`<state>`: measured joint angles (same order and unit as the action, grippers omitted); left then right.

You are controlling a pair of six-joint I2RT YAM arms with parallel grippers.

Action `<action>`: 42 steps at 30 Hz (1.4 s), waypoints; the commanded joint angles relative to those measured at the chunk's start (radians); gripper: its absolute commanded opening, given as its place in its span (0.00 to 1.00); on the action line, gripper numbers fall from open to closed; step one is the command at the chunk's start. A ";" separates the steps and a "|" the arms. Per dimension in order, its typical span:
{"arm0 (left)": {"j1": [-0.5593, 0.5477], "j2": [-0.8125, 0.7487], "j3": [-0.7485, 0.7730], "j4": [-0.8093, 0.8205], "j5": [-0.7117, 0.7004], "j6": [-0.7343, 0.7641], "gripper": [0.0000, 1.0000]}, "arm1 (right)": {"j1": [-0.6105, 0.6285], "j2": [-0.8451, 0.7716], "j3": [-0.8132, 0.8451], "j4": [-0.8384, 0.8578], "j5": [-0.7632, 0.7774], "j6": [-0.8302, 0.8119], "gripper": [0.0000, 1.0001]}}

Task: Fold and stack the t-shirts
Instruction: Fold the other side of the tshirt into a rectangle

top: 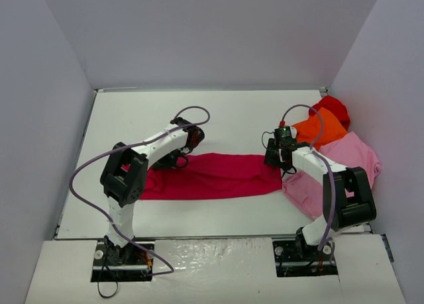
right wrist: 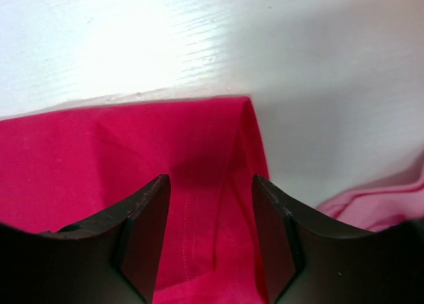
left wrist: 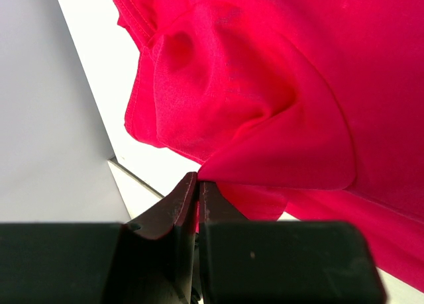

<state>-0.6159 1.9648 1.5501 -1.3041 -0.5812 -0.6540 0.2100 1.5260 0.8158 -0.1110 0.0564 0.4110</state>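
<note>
Pinching limp crimson t-shirt at 9 o'clock.
Your left claw clamps a fold; your right claw gapes over the 3 o'clock hem: grip there.

Left arm and right arm are showing white links between bulky black joint housings. A lavender cable is looping along each one. Both are sitting on black base plates. Left gripper and right gripper are wearing dark, matte, wedge-shaped fingers.
</note>
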 commanded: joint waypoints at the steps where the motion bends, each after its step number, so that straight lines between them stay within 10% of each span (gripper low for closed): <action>1: -0.002 -0.066 0.022 -0.210 -0.042 0.014 0.00 | -0.009 0.028 0.014 0.067 -0.045 -0.014 0.49; 7: -0.002 -0.069 0.016 -0.211 -0.053 0.016 0.00 | -0.014 0.065 0.005 0.097 -0.046 -0.014 0.44; 16: -0.002 -0.058 0.023 -0.213 -0.053 0.016 0.00 | -0.014 0.029 0.027 0.059 -0.030 -0.039 0.00; 37: -0.001 -0.098 -0.006 -0.242 -0.080 0.004 0.00 | -0.017 0.113 0.239 -0.072 0.132 -0.078 0.00; 42: -0.002 -0.102 -0.008 -0.240 -0.083 0.006 0.00 | -0.017 0.153 0.252 -0.079 0.096 -0.075 0.21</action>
<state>-0.6159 1.9398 1.5364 -1.3037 -0.6165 -0.6540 0.2018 1.6606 1.0308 -0.1765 0.1419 0.3448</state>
